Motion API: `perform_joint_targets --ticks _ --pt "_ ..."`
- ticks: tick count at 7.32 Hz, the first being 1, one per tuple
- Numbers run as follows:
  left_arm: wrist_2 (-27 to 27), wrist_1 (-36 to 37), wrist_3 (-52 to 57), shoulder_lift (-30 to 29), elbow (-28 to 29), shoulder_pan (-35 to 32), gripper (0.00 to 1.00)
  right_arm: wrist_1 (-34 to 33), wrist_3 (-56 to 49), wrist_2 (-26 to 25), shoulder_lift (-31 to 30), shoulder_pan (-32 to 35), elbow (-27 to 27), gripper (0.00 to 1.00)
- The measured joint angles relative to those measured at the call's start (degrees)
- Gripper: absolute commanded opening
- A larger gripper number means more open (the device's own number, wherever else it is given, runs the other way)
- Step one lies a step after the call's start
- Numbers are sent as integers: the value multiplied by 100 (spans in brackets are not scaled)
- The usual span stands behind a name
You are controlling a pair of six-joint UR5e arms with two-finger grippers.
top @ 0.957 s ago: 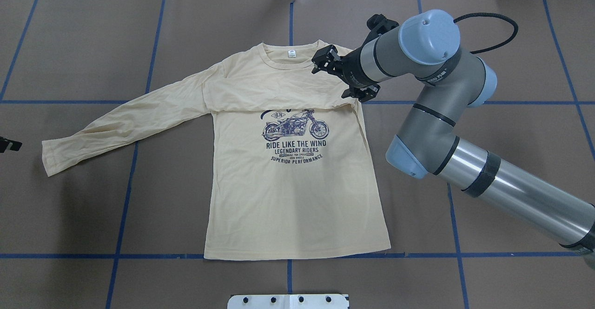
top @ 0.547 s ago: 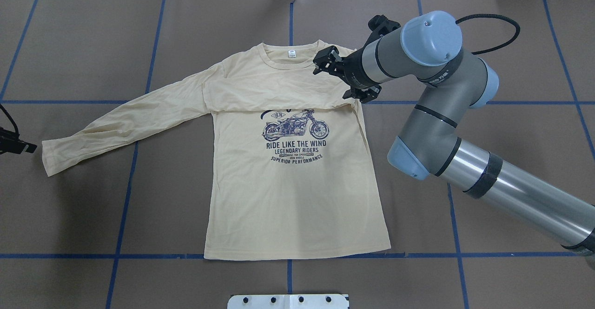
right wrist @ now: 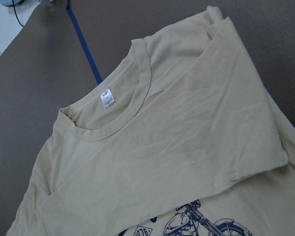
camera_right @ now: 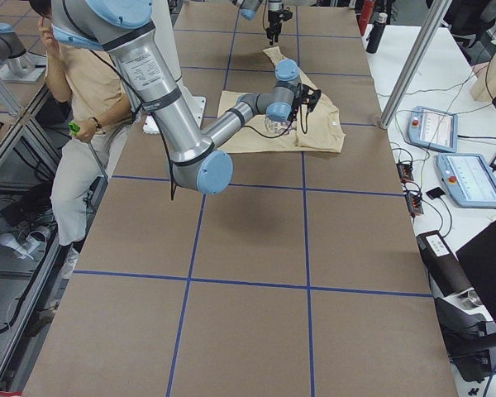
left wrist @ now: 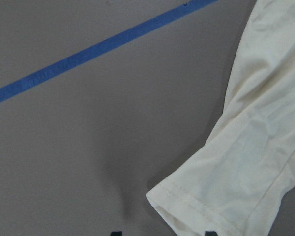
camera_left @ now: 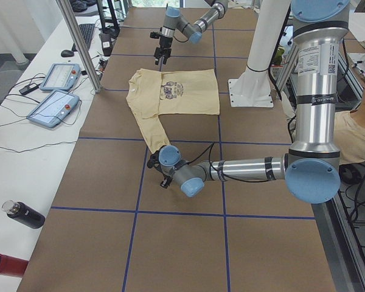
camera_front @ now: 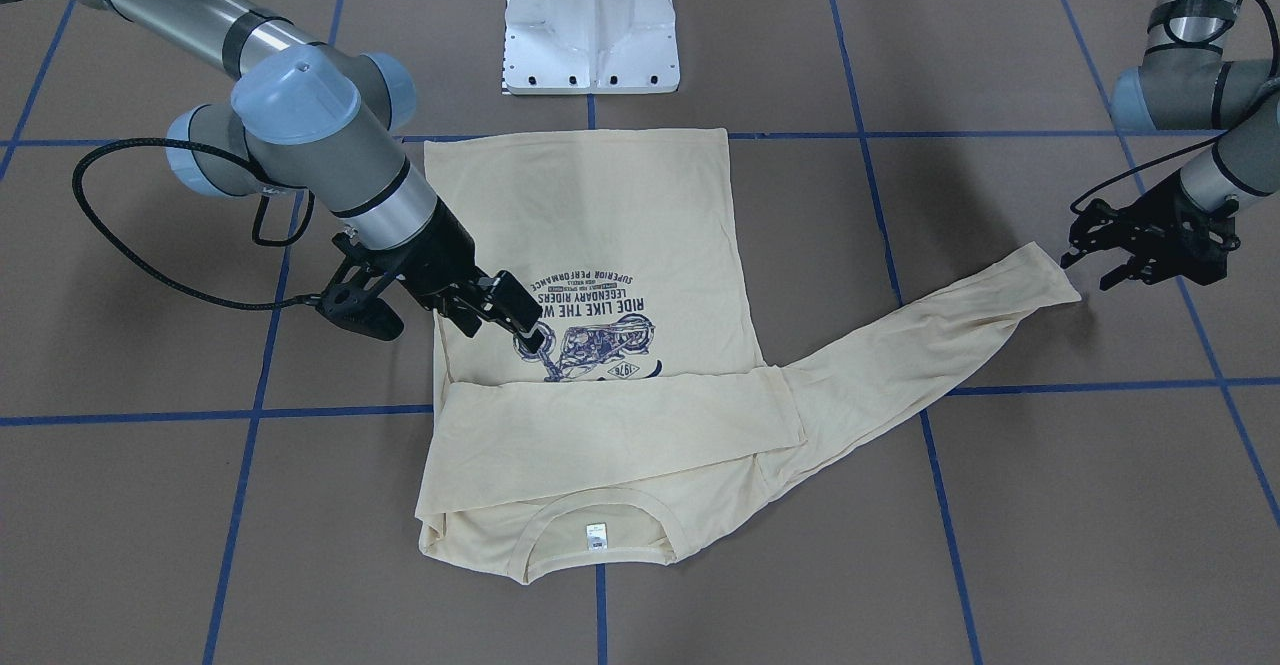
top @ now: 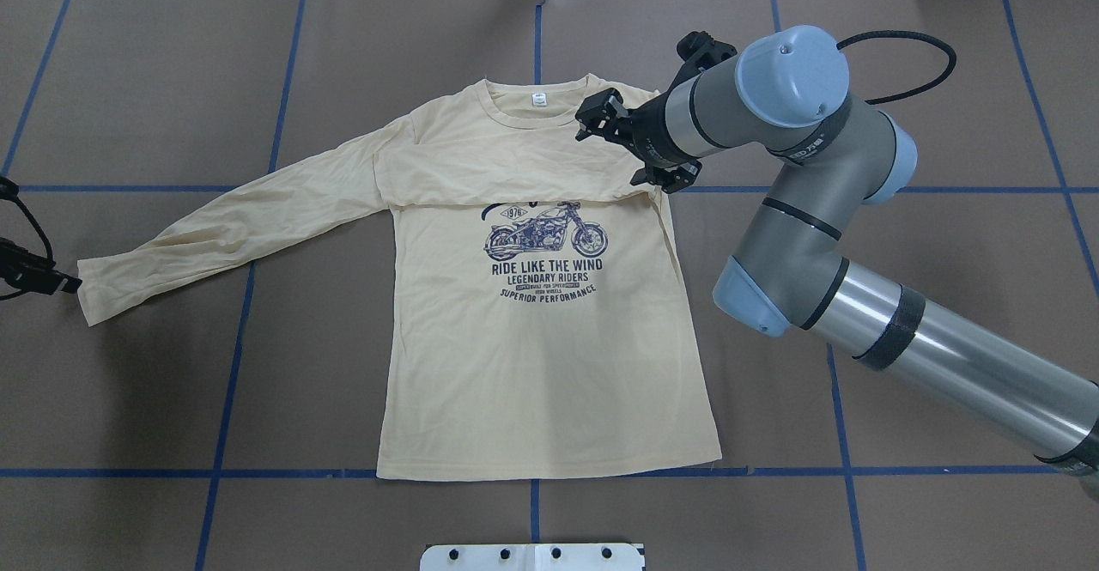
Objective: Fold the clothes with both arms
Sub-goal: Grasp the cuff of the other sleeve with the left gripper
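The pale cream-yellow T-shirt [top: 532, 365] lies flat, print up, on the brown table. One sleeve is folded across the chest above the motorcycle print [top: 545, 234]. The other sleeve [top: 232, 227] stretches out to the overhead view's left. My right gripper [top: 591, 118] hovers open and empty over the shoulder by the neckline [right wrist: 113, 118]; it also shows in the front view [camera_front: 525, 323]. My left gripper [camera_front: 1085, 263] is open, low, just beyond the stretched sleeve's cuff [left wrist: 187, 206]; its fingertips [left wrist: 116, 232] straddle the cuff edge. It also shows at the overhead view's left edge [top: 64, 282].
The white pedestal base [camera_front: 590, 25] stands at the table's near edge by the shirt hem. Blue tape lines [top: 240, 331] grid the table. Two teach pendants [camera_left: 55, 91], bottles [camera_left: 24, 214] and a metal pole [camera_left: 79, 42] stand beside the table. A person [camera_right: 83, 99] is near the base.
My left gripper has come in from the overhead view's left edge toward the sleeve cuff. My right gripper has barely shifted over the shoulder. The shirt has not moved.
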Motion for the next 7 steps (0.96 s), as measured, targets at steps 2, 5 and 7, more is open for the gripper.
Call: perform_joint_targets --ticks 2,5,7 --pt "21 -12 27 -157 86 17 64 -4 0 -17 -2 -5 1 100" --pt "31 -28 77 -284 245 21 63 -2 0 -21 -9 -11 -4 100" --pt "30 -22 81 -339 322 21 63 -4 0 -21 -10 -25 -4 100"
